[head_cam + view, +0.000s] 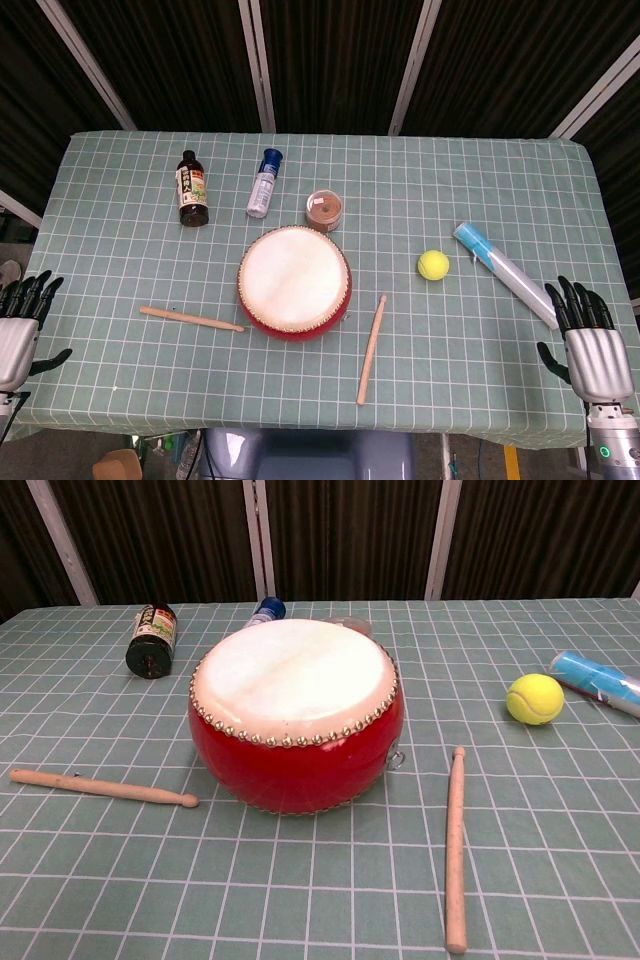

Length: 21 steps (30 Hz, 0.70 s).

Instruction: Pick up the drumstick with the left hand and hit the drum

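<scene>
Wooden drumstick (pixel 191 319) lies left of drum (pixel 294 281); left hand (pixel 20 322) empty (fingers apart).

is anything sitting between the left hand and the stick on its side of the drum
Nothing visible. The left hand is at the table's edge, and only bare checked cloth lies between it and the left drumstick. The drum sits just past the stick's tip.

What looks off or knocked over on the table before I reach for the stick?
Nothing spilled or damaged. The dark bottle, the blue-capped bottle and the blue-ended tube all lie on their sides. Both drumsticks lie flat beside the drum, which sits upright.
</scene>
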Tool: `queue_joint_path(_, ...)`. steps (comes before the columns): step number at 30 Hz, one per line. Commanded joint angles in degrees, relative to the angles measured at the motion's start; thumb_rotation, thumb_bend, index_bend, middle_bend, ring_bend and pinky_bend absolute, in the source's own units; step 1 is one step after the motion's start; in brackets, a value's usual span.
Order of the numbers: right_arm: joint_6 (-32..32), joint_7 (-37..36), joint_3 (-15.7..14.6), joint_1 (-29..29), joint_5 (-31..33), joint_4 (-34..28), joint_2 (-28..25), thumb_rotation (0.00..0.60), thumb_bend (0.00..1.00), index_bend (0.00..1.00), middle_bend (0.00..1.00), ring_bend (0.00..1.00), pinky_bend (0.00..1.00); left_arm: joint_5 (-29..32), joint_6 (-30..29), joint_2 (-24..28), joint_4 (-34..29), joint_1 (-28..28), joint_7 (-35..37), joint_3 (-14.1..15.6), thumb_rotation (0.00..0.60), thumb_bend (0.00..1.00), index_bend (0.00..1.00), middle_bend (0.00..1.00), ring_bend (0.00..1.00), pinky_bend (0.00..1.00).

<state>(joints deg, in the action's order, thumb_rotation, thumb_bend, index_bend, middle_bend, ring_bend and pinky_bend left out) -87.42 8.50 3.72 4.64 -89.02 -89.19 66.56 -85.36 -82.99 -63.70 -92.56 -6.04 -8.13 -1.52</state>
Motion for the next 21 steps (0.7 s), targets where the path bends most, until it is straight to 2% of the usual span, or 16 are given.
queue_joint_path(1, -0.08, -0.06, -0.12, -0.08, -0.10, 0.11, 0.12, 0.600, 0.33, 0.00, 0.00, 0.00, 0.11, 0.10, 0.10, 0.00, -0.01, -0.02, -0.04, 0.01, 0.600, 0.00, 0.00, 0.00, 0.00, 0.00)
queue_joint_path(21, -0.29, -1.92, -0.23, -0.24, -0.25, 0.27, -0.19, 0.600, 0.33, 0.00, 0.00, 0.00, 0.11, 0.97, 1.03, 0.02, -0.85, -0.25, -0.88, 0.13, 0.600, 0.00, 0.00, 0.00, 0.00, 0.00)
